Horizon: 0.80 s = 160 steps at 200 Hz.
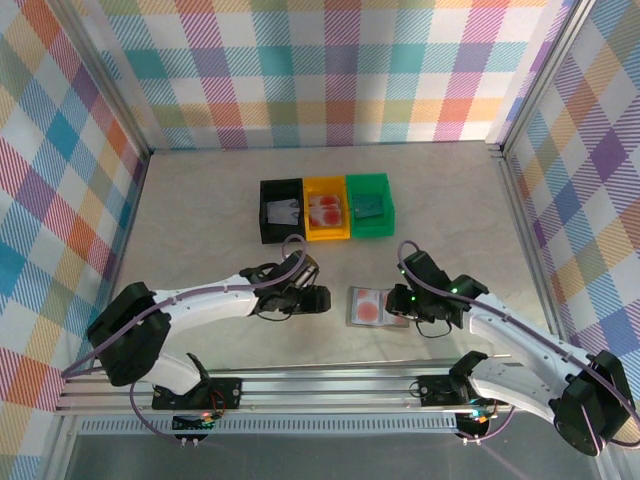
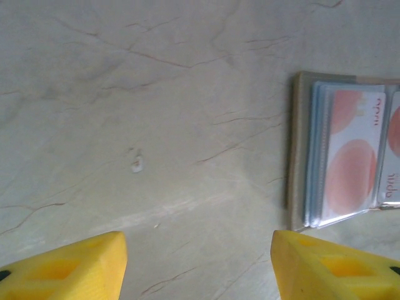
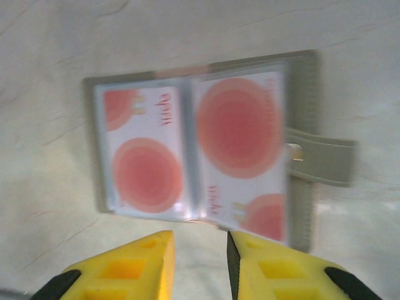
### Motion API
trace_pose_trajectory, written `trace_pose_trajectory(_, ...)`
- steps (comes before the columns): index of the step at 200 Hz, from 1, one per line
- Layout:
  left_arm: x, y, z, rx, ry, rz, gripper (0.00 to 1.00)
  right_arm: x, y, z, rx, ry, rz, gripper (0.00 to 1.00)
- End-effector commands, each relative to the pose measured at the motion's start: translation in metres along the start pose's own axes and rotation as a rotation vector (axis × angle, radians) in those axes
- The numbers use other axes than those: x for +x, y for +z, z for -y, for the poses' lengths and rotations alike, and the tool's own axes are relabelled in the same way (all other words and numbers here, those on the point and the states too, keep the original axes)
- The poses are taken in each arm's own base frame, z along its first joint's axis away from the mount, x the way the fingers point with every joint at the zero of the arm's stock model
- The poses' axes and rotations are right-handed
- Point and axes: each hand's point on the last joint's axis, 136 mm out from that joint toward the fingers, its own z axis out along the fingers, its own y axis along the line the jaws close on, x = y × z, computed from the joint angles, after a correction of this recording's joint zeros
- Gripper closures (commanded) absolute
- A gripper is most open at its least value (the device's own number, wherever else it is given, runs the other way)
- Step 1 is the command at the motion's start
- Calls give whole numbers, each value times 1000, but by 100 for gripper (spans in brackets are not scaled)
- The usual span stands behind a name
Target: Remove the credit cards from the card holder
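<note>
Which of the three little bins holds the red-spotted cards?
The yellow bin in the middle, between the black bin and the green bin, whose contents look pale and teal.

The open card holder point(image 3: 302, 94) shows two red-circled credit cards point(image 3: 147, 150), the right end effector point(image 3: 200, 265) narrowly parted beside it.

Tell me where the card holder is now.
The card holder lies open on the table, right of centre, just ahead of the right pincer and on the near side of the green bin.
</note>
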Motion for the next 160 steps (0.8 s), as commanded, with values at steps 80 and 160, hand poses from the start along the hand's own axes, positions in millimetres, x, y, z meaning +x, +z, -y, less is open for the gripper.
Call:
trace_pose_trajectory(80, 6, 23, 47, -28, 32, -71, 37, 1, 43, -14, -43, 90, -72, 75)
trace_pose_trajectory(160, 24, 48, 46, -100, 34, -120, 37, 0, 55, -8, -47, 135, -57, 77)
